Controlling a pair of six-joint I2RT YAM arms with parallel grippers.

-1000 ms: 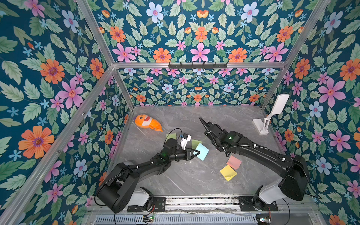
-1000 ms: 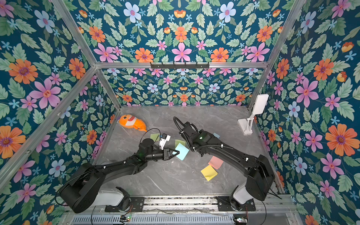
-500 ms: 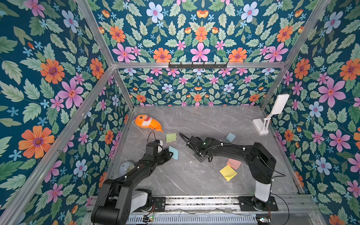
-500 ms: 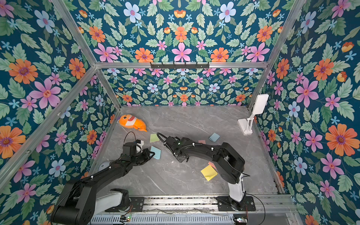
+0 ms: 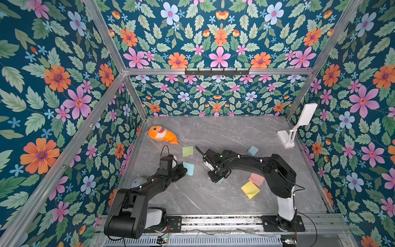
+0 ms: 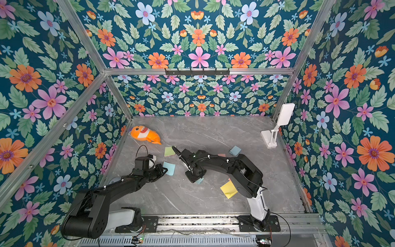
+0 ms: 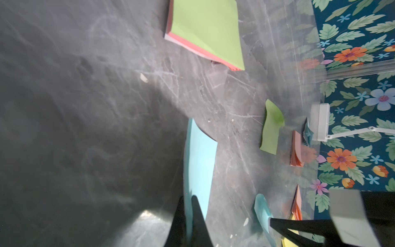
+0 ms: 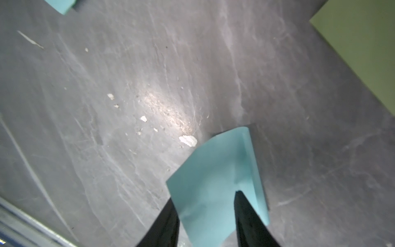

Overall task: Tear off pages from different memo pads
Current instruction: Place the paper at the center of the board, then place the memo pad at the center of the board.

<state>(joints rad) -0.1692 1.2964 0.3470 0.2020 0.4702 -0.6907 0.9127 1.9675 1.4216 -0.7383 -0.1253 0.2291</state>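
Centrally on the grey desk (image 5: 224, 132), a curled blue page (image 8: 215, 184) is seen between the right fingers (image 8: 245, 213), which are spread apart and pointed down at the desk; whether either finger touches the sheet cannot be told. Near it, a blue memo pad (image 5: 189, 169) is pinched at its edge by the left fingers (image 7: 198, 222), which are pressed together on it. A green memo pad (image 5: 187, 151) is laid flat behind these, near an orange plush fish (image 5: 162, 135). A pink memo pad (image 5: 256, 179) and a yellow memo pad (image 5: 250, 189) are found touching each other toward the front right, and a second blue memo pad (image 5: 252, 150) is set further back. A curled green page (image 7: 271, 128) is shown in the left wrist view. A white folding stand (image 5: 286, 139) is placed at the far right edge.
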